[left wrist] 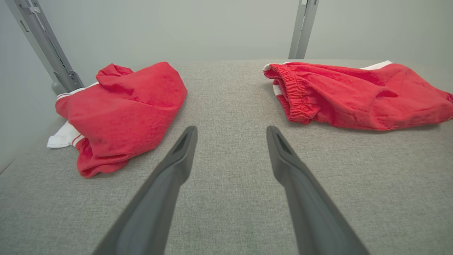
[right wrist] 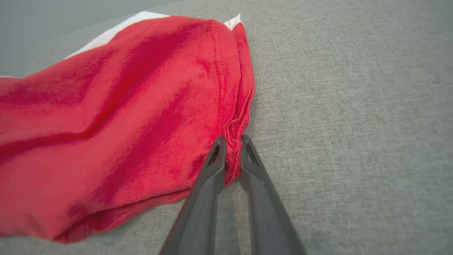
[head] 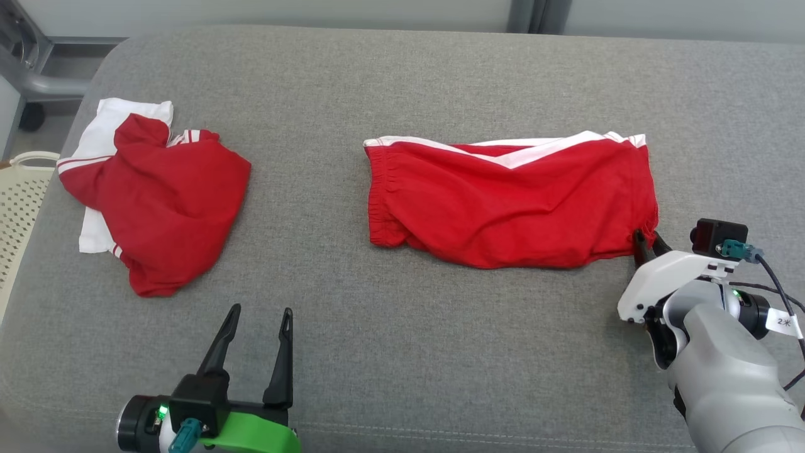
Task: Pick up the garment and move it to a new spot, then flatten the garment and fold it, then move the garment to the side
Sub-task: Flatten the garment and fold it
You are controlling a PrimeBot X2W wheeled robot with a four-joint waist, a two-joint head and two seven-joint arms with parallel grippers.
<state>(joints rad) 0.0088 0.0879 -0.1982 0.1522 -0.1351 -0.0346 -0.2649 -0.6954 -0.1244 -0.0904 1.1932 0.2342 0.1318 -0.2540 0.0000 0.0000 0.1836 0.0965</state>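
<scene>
The garment (head: 509,201) is a pair of red shorts with white trim, folded in half and lying across the middle right of the grey cushion; it also shows in the left wrist view (left wrist: 361,94). My right gripper (head: 648,244) is at its near right corner. In the right wrist view the two fingers have the red hem (right wrist: 231,156) between them, but the right gripper (right wrist: 231,143) is opening to let go of the garment (right wrist: 116,127). My left gripper (head: 261,314) stands open near the front edge, left of centre, with bare cushion between its fingers (left wrist: 184,148).
A second red and white garment (head: 157,195) lies crumpled at the cushion's far left, also seen as a garment (left wrist: 120,109) in the left wrist view. A pale plastic basket (head: 22,189) stands beyond the left edge. Grey frame posts (left wrist: 302,28) rise behind the cushion (head: 409,352).
</scene>
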